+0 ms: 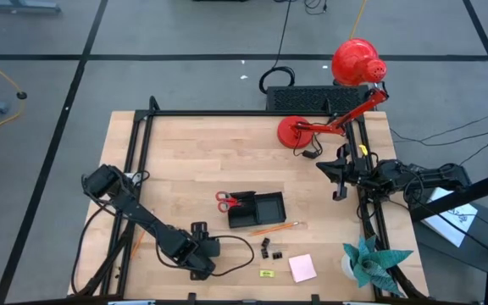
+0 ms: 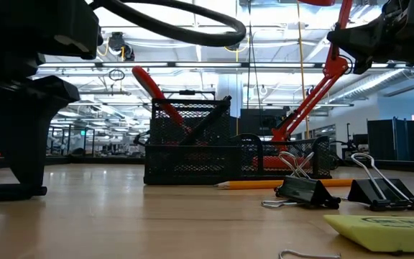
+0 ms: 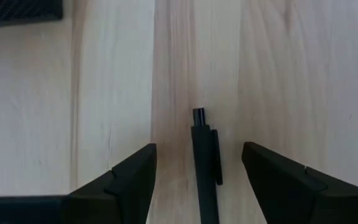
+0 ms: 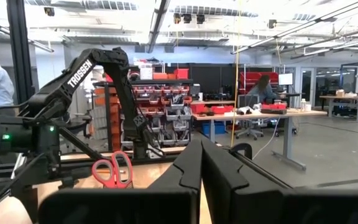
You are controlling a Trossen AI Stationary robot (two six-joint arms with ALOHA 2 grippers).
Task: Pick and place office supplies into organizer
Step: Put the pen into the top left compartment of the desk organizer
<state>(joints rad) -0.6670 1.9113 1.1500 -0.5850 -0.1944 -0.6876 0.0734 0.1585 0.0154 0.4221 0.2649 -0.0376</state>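
Left gripper (image 3: 197,180) stands spread wide, a black pen (image 3: 205,168) lying between its fingers. Right gripper (image 4: 201,180) is closed, empty. The left arm (image 4: 86,71) reads "TROSSEN".

Two dark, near-black arms are observed, each built from boxy segments joined by rounded joint housings. The left arm (image 1: 138,216) is trailed by a black cable looped beside its wrist. The left gripper (image 3: 199,180) is fitted with two matte black wedge-shaped fingers with bevelled inner faces. The right arm (image 1: 405,178) is seen as dark jointed links. The right gripper (image 4: 201,177) carries matching angular black fingers. White "TROSSEN" lettering is printed along a black link, and a small green indicator light is noted on the adjoining housing.
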